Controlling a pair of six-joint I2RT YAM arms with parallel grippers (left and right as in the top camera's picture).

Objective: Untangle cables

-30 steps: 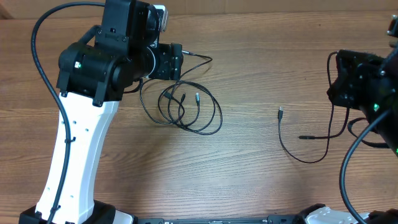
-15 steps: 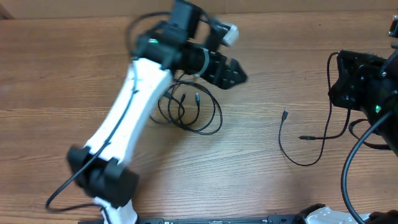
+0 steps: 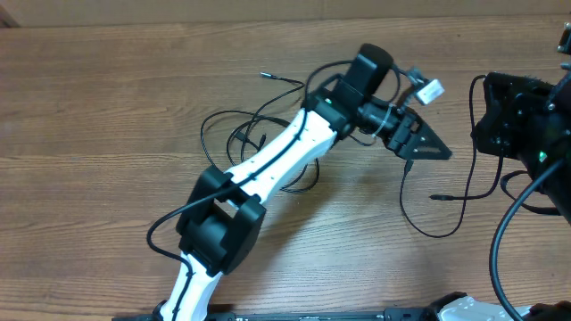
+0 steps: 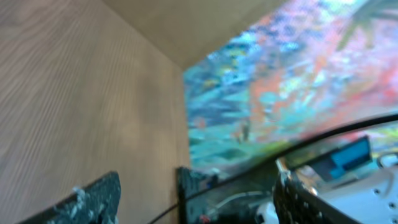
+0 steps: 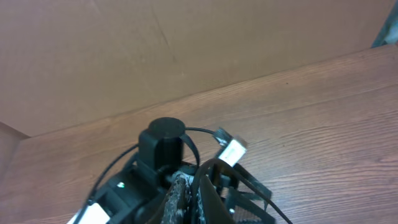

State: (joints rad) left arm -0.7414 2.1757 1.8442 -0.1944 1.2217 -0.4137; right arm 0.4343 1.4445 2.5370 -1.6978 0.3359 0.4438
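A tangle of thin black cables (image 3: 243, 134) lies left of centre, partly hidden under my left arm; one plug end (image 3: 264, 76) reaches toward the back. A separate thin cable (image 3: 434, 234) curves across the right side, with its plug tip (image 3: 407, 166) just below my left gripper (image 3: 439, 152). That gripper is open and stretched far to the right; the blurred left wrist view (image 4: 196, 202) shows its fingers spread. My right gripper (image 5: 208, 205) is shut, with a black cable looped around its fingers. In the overhead view it (image 3: 489, 96) is at the right edge, and the cable hangs down from it.
The left arm (image 3: 268, 169) lies diagonally across the middle of the wooden table (image 3: 107, 107). Its wrist (image 5: 165, 134) fills the lower part of the right wrist view. A brown wall stands behind the table. Thick black arm wires run at the right edge (image 3: 500, 241).
My left arm has swung from over the tangle far to the right, ending by the separate cable's plug. The tangle's loops look about the same. The right arm has stayed put.
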